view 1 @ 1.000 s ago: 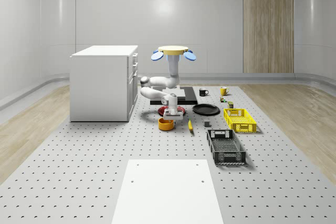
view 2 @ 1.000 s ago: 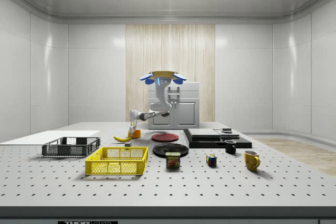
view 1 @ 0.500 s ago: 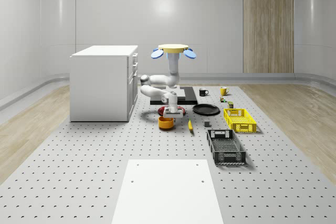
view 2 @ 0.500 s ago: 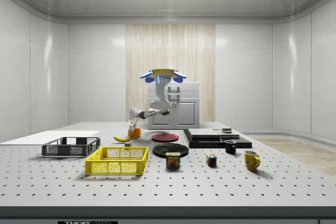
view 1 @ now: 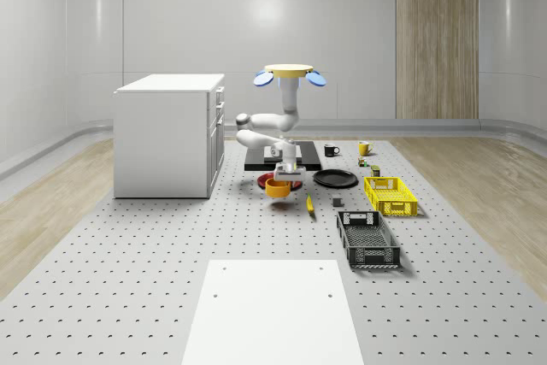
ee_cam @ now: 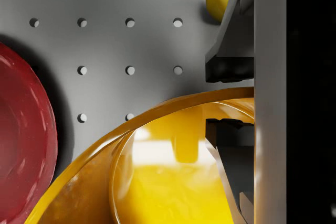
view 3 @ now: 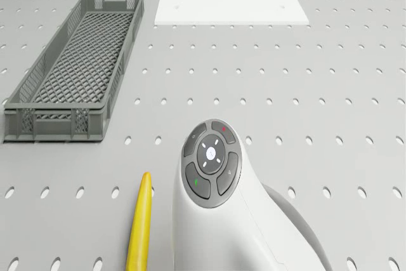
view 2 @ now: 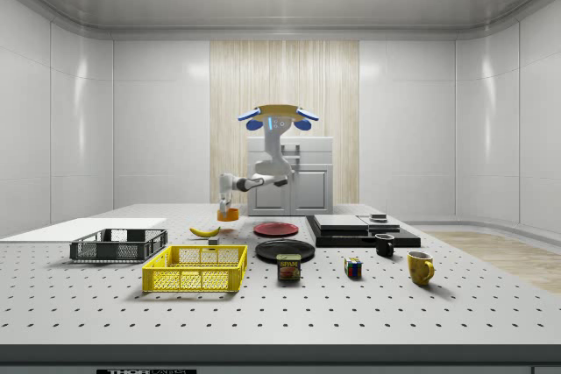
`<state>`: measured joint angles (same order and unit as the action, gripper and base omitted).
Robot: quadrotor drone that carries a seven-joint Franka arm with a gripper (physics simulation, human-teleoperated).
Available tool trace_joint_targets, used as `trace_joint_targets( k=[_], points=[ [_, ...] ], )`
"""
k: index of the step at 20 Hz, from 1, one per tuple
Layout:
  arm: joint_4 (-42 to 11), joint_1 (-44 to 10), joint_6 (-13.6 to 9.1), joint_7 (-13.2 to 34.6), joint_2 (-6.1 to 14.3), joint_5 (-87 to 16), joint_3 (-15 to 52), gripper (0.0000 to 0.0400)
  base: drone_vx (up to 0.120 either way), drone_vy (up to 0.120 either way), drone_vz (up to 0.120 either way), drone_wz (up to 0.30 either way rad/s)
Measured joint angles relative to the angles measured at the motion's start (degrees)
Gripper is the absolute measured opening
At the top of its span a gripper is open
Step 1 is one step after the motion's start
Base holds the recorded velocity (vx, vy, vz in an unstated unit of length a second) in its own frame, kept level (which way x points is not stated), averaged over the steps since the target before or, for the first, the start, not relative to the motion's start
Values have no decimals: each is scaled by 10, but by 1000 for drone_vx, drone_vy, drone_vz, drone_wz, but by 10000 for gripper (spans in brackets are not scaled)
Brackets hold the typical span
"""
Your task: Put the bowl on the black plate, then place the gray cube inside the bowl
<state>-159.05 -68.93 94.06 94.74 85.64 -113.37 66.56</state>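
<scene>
The drone (view 1: pixel 289 71) hovers above the table near the white cabinet, with its arm bent down in front of it. My gripper (view 1: pixel 285 175) is shut on the rim of the orange bowl (view 1: pixel 277 187), which hangs just above the table at the red plate's (view 1: pixel 291 183) edge. In the wrist view the fingers (ee_cam: pixel 231 69) pinch the bowl (ee_cam: pixel 157 182) wall, one inside and one outside. The black plate (view 1: pixel 335 179) lies to the whole-scene view's right of the bowl. A small gray cube (view 1: pixel 338 203) sits in front of that plate. From the side, the bowl (view 2: pixel 228 213) hangs left of the black plate (view 2: pixel 285 250).
A banana (view 1: pixel 309 203) lies just right of the bowl. A yellow crate (view 1: pixel 391 195) and a gray crate (view 1: pixel 367 239) stand further right and nearer. A black slab (view 1: pixel 282 158), two mugs and a can sit behind. The white cabinet (view 1: pixel 167 134) stands to the left.
The bowl has come off the table in the gripper and moved up and toward the whole-scene view's right, beside the red plate. The drone has shifted right and slightly up.
</scene>
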Motion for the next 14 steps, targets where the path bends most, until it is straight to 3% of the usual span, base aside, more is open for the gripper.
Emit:
trace_joint_targets(
  k=[14],
  points=[
    [0, 1, -2, -1, -2, -1, 0, 100, -120, 120, 0, 0]
  ],
)
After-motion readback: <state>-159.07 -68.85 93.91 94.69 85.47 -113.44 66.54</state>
